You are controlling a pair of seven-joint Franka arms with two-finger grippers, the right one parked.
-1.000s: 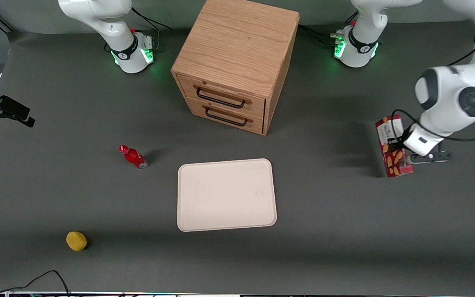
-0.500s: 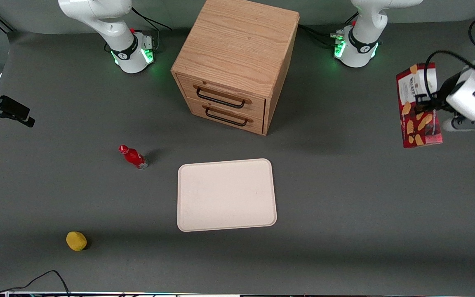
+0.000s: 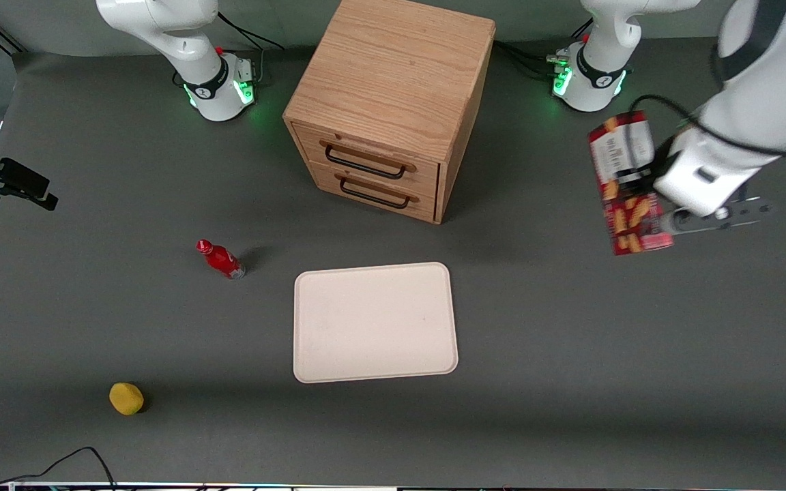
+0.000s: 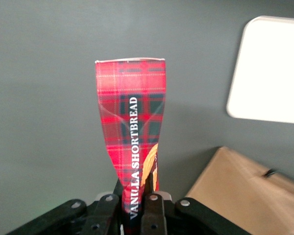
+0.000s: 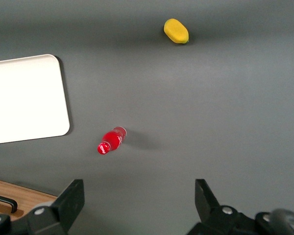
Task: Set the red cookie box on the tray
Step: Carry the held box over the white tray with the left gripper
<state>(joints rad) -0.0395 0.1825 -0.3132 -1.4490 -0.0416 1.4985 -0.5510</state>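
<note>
Above the counter (image 3: 570,354), toward the working arm's end, the gripper (image 3: 645,198) clenched the red cookie box (image 3: 628,183), a slim tartan carton lettered "VANILLA SHORTBREAD", well apart from the tray (image 3: 374,320).

Our left arm: raised above the table toward the working arm's end, white upper links entering the front view from the upper corner, wrist angled down and inward.

Our gripper (image 3: 645,183): carried in the air, well clear of the table surface, fingers closed on the red cookie box (image 3: 628,183) about midway along its length. In the wrist view we see the fingers (image 4: 152,208) pinching the carton's broad faces hard enough to crease it inward; the box stands out from the jaws, free end away from the wrist.
</note>
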